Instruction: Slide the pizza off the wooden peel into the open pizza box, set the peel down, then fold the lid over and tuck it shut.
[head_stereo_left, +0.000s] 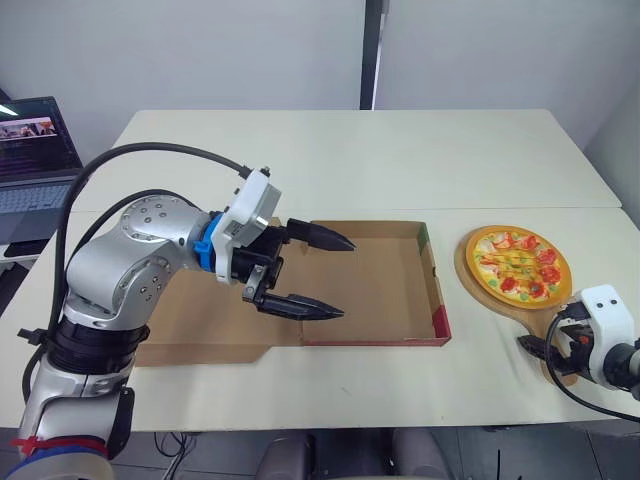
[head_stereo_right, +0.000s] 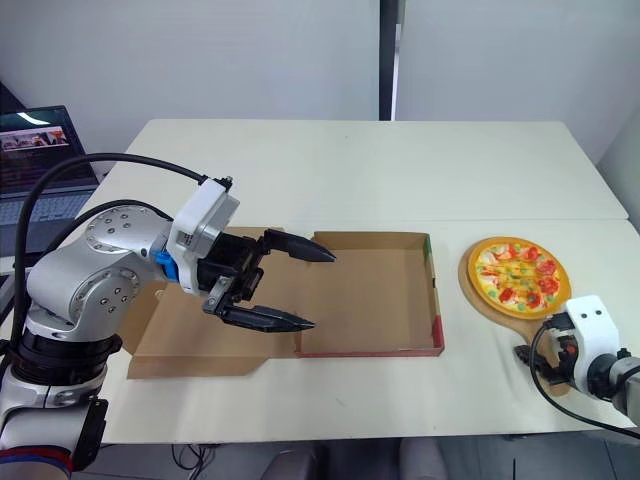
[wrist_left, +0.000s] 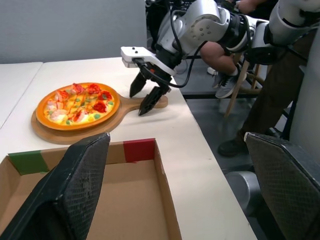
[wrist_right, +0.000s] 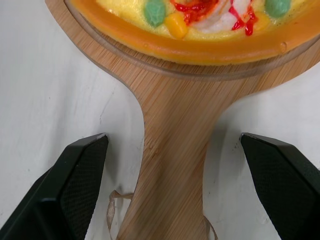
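One laptop (head_stereo_left: 35, 160) beside the table (head_stereo_left: 400, 160) — left gripper (head_stereo_left: 346, 279) above the pizza box (head_stereo_left: 390, 290)

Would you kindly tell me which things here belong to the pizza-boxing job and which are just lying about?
For the job: pizza; peel under it; open box; its lid, lying flat; left hand, open at the box; right hand, open around the peel's handle.

Lying about: laptop beside the table; a person's legs.
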